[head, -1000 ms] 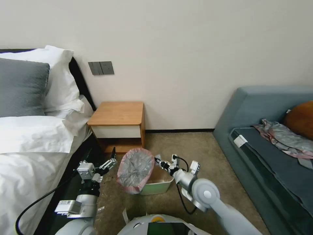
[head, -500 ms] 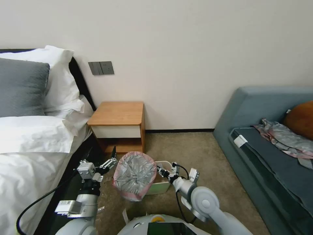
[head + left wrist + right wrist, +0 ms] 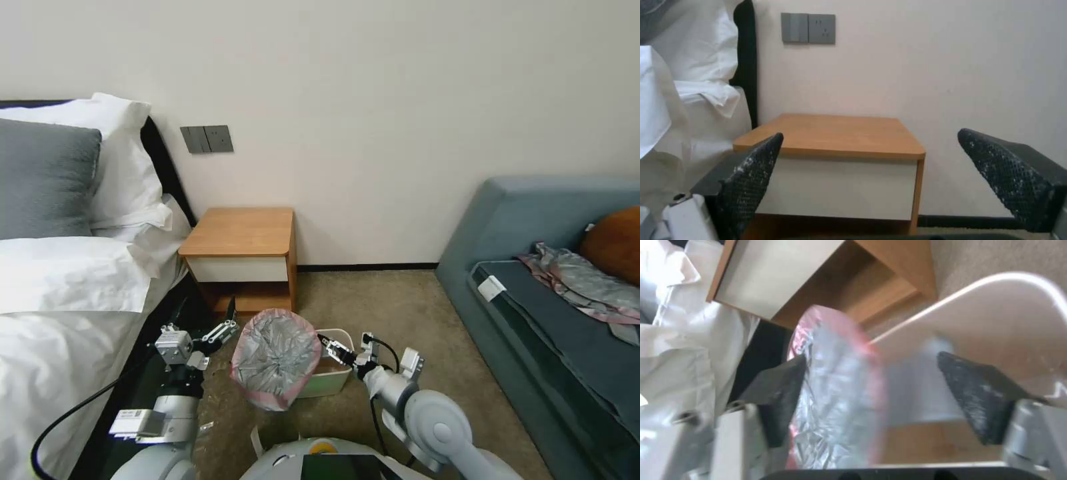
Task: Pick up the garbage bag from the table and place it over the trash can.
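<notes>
Your garbage bag [image 3: 277, 357] hangs over left part of trash can [image 3: 333, 380]. Right gripper [image 3: 331, 347] spread wide beside bag rim, holding nothing. Left gripper [image 3: 225, 322] spread too, facing nightstand [image 3: 240, 233].

The garbage bag [image 3: 277, 357] hides the near left side of the trash can [image 3: 330, 380]; in the right wrist view its pink rim blurs.

Left claw [image 3: 225, 319] raised low at left, wrist bent upward, fingers [image 3: 751, 173] spread wide with nothing between them. Right claw [image 3: 331, 346] reaching forward and inward from a bent elbow, cable looped behind the wrist, fingers [image 3: 973, 396] parted, not clamped on anything. Both forearms angled toward each other, claws well apart.
</notes>
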{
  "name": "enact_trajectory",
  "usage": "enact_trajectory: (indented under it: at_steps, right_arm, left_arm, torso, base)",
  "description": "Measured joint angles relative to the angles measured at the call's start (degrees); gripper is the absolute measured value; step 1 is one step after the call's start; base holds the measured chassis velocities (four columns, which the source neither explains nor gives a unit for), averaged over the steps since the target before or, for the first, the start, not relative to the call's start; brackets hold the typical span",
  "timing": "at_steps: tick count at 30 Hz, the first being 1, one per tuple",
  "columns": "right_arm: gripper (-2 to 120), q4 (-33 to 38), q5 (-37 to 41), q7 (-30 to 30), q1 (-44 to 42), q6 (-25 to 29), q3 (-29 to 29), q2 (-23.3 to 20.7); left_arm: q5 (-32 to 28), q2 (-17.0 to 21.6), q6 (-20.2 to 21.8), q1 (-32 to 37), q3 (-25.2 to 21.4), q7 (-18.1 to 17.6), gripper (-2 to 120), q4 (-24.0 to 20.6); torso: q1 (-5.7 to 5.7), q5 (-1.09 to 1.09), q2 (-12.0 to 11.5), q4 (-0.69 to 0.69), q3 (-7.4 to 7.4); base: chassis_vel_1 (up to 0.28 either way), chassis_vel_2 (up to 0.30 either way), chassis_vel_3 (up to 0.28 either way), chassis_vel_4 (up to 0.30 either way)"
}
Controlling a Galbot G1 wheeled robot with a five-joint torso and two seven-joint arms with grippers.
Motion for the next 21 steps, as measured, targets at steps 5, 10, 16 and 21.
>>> enact_trajectory:
  at_steps: [5,10,16,21]
  right_arm:
    - [95,1.7,0.2,0.8,-0.6,0.2,1.6,-1.2]
    - [100,3.7,1.0,1.0,-0.6,0.3,4.3,-2.7]
    - [100,3.8,0.6,0.9,-0.7,0.4,5.6,-1.3]
    - [100,3.0,-0.1,0.4,-0.4,0.4,6.6,0.9]
  left_arm:
    - [0.0,0.3,0.0,0.0,0.0,0.0,100,0.0]
    - [0.0,0.5,0.0,0.1,0.5,0.2,100,0.0]
    - [0.6,0.9,0.5,0.3,1.8,0.5,100,0.0]
    - [4.3,1.0,1.8,1.6,3.1,0.3,100,0.0]
  torso:
    - [0.00,0.00,0.0,0.00,0.00]
    - [0.00,0.00,0.0,0.00,0.00]
    - [0.00,0.00,0.0,0.00,0.00]
    - [0.01,0.00,0.0,0.00,0.00]
  base:
    - [0.000,0.000,0.000,0.000]
    - [0.000,0.000,0.000,0.000]
    - [0.000,0.000,0.000,0.000]
    - [0.000,0.000,0.000,0.000]
